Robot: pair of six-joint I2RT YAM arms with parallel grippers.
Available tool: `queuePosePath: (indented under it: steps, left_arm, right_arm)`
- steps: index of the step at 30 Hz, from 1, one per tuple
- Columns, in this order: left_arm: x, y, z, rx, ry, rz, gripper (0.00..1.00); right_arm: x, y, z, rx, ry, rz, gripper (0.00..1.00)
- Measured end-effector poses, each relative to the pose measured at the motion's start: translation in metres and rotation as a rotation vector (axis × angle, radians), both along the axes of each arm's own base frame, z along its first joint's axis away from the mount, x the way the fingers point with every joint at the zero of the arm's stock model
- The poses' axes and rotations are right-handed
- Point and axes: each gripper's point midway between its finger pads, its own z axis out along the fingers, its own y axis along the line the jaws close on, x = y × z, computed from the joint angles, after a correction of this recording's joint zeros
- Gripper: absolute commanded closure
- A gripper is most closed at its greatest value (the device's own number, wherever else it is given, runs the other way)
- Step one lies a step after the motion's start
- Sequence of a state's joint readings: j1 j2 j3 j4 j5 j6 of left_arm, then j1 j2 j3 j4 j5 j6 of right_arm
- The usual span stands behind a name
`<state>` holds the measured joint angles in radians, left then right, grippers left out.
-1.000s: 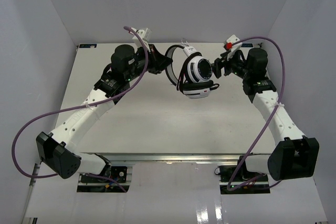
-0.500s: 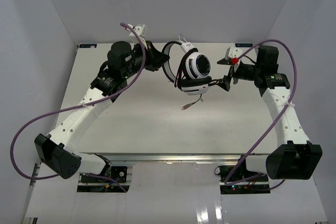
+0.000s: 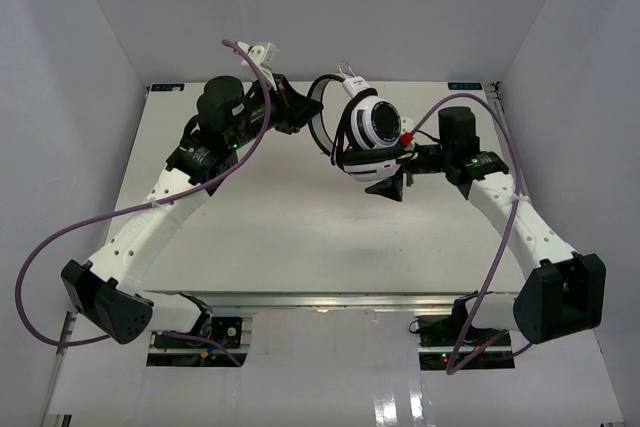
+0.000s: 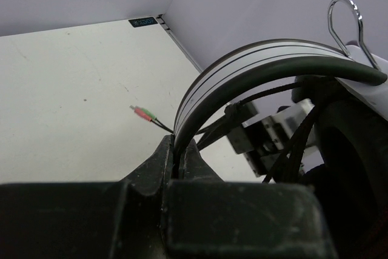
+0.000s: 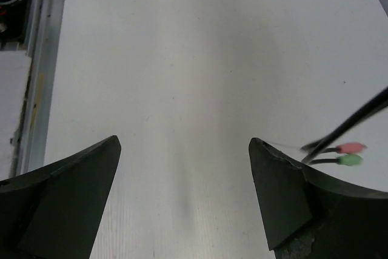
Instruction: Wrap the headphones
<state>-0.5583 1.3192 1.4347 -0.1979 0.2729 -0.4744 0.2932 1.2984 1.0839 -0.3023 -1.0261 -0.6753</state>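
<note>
In the top view, the left claw [image 3: 303, 115] is reaching into the upper middle of the frame and pinching the thin black headband [image 3: 322, 119] of the headphones [image 3: 378, 127], its jaws narrowed right down onto the band. The headphones are hanging above the white counter [image 3: 290, 217], just right of the upper centre, with a round white earcup [image 3: 380, 125] showing its black middle. The right claw [image 3: 392, 179] is sitting just beneath that earcup with its jaws spread wide and nothing between them. Small dark labels [image 3: 165, 88] are lying on the counter's far edge, too small to read.

In the left wrist view, the left claw [image 4: 179, 150] at the bottom centre is clamping the headband [image 4: 254, 59], which is arching up towards the upper right. A bare wire loop [image 4: 345, 13] is sticking up at the top right. The black cord [image 4: 285, 150] is running in strands beneath the band. Its red and green plugs [image 4: 144, 113] are showing left of centre, above the counter [image 4: 73, 89]. A dark label [image 4: 142, 22] is sitting at the far corner of the counter, and its writing cannot be read.

In the right wrist view, the right claw [image 5: 185, 144] is pointing over the bare counter [image 5: 182, 59], its dark fingers [image 5: 66, 198] standing far apart at the lower corners. The plugs [image 5: 350, 153] are showing at the right edge just above the right-hand finger, with the cord [image 5: 357, 119] slanting up out of frame. A metal rail [image 5: 39, 77] is running down the left edge.
</note>
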Motion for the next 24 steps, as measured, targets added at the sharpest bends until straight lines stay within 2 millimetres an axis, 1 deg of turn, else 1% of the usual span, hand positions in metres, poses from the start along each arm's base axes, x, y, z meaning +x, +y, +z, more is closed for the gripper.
queuePosePath:
  steps: [1,2,5,6,8,9,10,12,14,15,18,21,23,24]
  left_arm:
    - [-0.001,-0.001,0.001,-0.005,-0.001,-0.003,1.0]
    - [-0.001,-0.001,0.002,-0.011,-0.001,-0.006,1.0]
    - [-0.002,-0.002,0.005,-0.026,-0.005,-0.01,1.0]
    - [-0.002,-0.002,0.006,-0.03,-0.005,-0.012,1.0]
    - [-0.002,-0.001,0.007,-0.036,-0.008,-0.01,1.0]
    - [-0.002,0.0,0.006,-0.038,-0.009,-0.008,1.0]
    - [-0.002,0.001,0.006,-0.04,-0.009,-0.007,1.0]
    - [-0.001,0.005,0.006,-0.041,-0.008,-0.001,1.0]
    - [0.001,0.01,0.006,-0.043,-0.007,0.009,1.0]
    - [0.003,0.012,0.006,-0.045,-0.006,0.016,1.0]
    - [0.006,0.019,0.006,-0.047,-0.004,0.035,1.0]
    - [0.008,0.028,0.006,-0.05,-0.004,0.057,1.0]
    - [0.006,0.033,0.005,-0.051,-0.002,0.065,1.0]
    - [0.006,0.034,0.006,-0.053,-0.003,0.068,1.0]
  right_arm:
    - [0.005,0.006,-0.003,0.005,0.025,-0.028,0.79]
    - [0.017,0.013,-0.001,0.022,0.038,-0.064,0.83]
    - [0.047,0.024,0.005,0.061,0.052,-0.156,0.83]
    - [0.054,0.026,0.005,0.069,0.056,-0.184,0.84]
    - [0.059,0.029,0.007,0.082,0.058,-0.21,0.84]
    - [0.059,0.03,0.011,0.091,0.046,-0.216,0.79]
    - [0.057,0.03,0.015,0.098,0.036,-0.213,0.72]
    - [0.05,0.029,0.022,0.103,0.007,-0.191,0.46]
    - [0.039,0.026,0.025,0.088,-0.006,-0.163,0.22]
    - [0.033,0.023,0.025,0.074,-0.011,-0.152,0.14]
    - [0.024,0.012,0.023,0.025,-0.025,-0.172,0.1]
    - [0.018,-0.004,0.024,-0.007,-0.026,-0.234,0.1]
    - [0.01,-0.019,0.032,-0.002,-0.003,-0.287,0.08]
    - [0.007,-0.024,0.039,0.011,-0.001,-0.311,0.05]
